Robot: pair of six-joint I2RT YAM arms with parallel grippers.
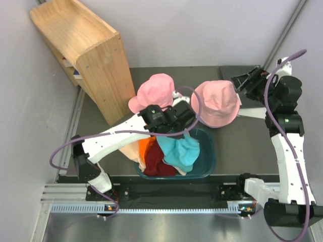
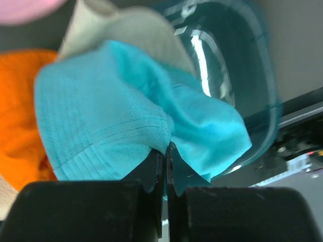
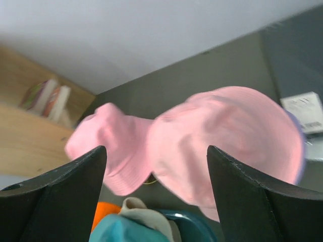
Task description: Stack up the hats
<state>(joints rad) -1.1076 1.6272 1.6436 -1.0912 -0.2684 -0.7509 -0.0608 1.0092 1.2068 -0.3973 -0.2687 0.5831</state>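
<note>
My left gripper (image 1: pixel 185 130) is shut on the brim of a teal hat (image 1: pixel 181 151) and holds it over the dark teal tub (image 1: pixel 208 160). In the left wrist view the jaws (image 2: pixel 165 151) pinch a fold of the teal hat (image 2: pixel 111 116). Maroon (image 1: pixel 159 164), orange (image 1: pixel 145 146) and beige (image 1: pixel 132 151) hats lie in and beside the tub. A pink hat (image 1: pixel 154 91) and a peach-pink hat (image 1: pixel 217 103) sit side by side on the table behind it. My right gripper (image 1: pixel 243 85) is open and empty, just right of the peach-pink hat (image 3: pixel 232 141).
A wooden shelf unit (image 1: pixel 86 50) stands at the back left, close to the pink hat. A white label (image 3: pixel 303 108) lies on the dark table (image 1: pixel 242 141) at the right. The tub sits near the table's front edge.
</note>
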